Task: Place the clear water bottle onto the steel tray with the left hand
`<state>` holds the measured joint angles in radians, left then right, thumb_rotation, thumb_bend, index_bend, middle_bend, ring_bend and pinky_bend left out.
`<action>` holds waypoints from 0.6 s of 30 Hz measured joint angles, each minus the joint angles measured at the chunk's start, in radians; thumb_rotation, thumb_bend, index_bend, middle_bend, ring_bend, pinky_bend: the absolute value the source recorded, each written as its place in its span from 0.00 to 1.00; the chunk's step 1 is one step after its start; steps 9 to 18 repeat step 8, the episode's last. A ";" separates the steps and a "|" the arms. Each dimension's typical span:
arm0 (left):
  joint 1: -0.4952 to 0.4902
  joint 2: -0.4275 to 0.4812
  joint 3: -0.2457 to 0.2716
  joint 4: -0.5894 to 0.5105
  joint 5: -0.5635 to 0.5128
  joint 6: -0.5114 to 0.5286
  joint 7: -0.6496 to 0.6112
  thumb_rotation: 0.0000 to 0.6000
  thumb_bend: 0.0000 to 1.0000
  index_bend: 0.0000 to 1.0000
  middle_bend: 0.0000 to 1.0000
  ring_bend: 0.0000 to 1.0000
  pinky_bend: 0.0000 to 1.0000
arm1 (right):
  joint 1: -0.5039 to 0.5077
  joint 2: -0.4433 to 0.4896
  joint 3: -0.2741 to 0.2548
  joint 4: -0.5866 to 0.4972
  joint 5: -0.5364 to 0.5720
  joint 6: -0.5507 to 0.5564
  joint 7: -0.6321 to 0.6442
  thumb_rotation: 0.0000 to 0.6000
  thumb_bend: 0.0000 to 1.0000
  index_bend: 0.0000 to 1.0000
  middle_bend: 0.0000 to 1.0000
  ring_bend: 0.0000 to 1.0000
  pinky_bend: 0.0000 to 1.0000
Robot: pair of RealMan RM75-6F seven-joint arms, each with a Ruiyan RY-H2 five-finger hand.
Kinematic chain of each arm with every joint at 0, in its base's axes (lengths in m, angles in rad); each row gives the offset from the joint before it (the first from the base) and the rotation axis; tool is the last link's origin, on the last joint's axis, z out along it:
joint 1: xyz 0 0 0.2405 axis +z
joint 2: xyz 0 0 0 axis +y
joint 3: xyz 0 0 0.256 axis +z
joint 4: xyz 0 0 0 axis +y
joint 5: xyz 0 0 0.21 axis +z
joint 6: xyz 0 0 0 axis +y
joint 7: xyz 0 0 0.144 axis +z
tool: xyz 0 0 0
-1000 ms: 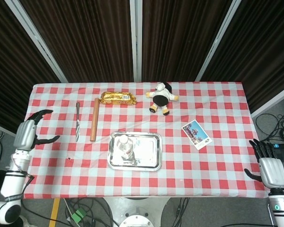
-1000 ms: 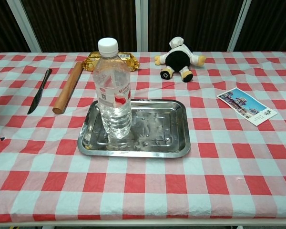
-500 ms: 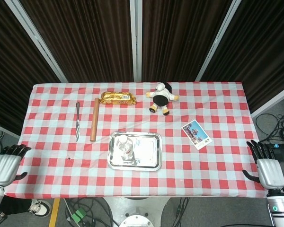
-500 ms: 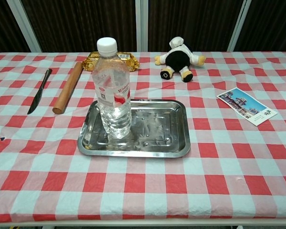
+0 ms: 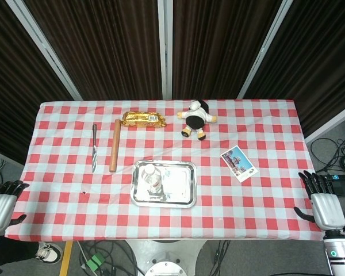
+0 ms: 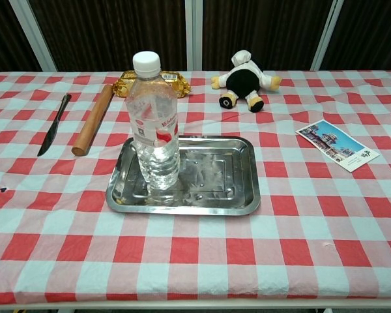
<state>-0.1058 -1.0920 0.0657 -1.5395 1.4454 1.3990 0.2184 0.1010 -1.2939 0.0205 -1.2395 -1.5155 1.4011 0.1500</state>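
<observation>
Clear water bottle (image 6: 156, 127) stands upright in the left part of the steel tray (image 6: 238, 189), with its white cap on and nothing touching it. So the placing looks done, and I judge the task as finished or very near to it.

What has changed is the left robot hand (image 5: 0, 208). One second ago it was up beside the left edge of the table (image 5: 264, 224) with its fingers spread wide; now it has dropped low at the near left corner, well apart from the bottle, holding nothing. This means the arm is retreating after the release, and the bottle has kept its place on the tray without tipping. The right robot hand (image 5: 324, 204) waits outside the near right corner of the table, fingers apart and empty; it has only moved a little.

Around the tray, on the red checked cloth, lie a wooden rolling pin (image 6: 93, 119) and a knife (image 6: 53, 124) to the left, a golden snack packet (image 6: 158, 79) at the far side, a plush toy (image 6: 246, 81) to the far right, and a postcard (image 6: 337, 145) at the right.

Some things are hard to see. The left robot hand is cut off by the picture edge in the head view, so how its fingers lie is only partly visible, though they seem loosely spread. The chest view shows neither hand. From above, the bottle is only a small pale shape.
</observation>
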 measured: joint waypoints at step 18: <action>0.011 -0.001 -0.025 0.000 -0.012 0.022 -0.017 1.00 0.08 0.30 0.31 0.23 0.25 | 0.004 -0.003 0.000 0.002 0.006 -0.013 -0.003 1.00 0.11 0.06 0.04 0.00 0.00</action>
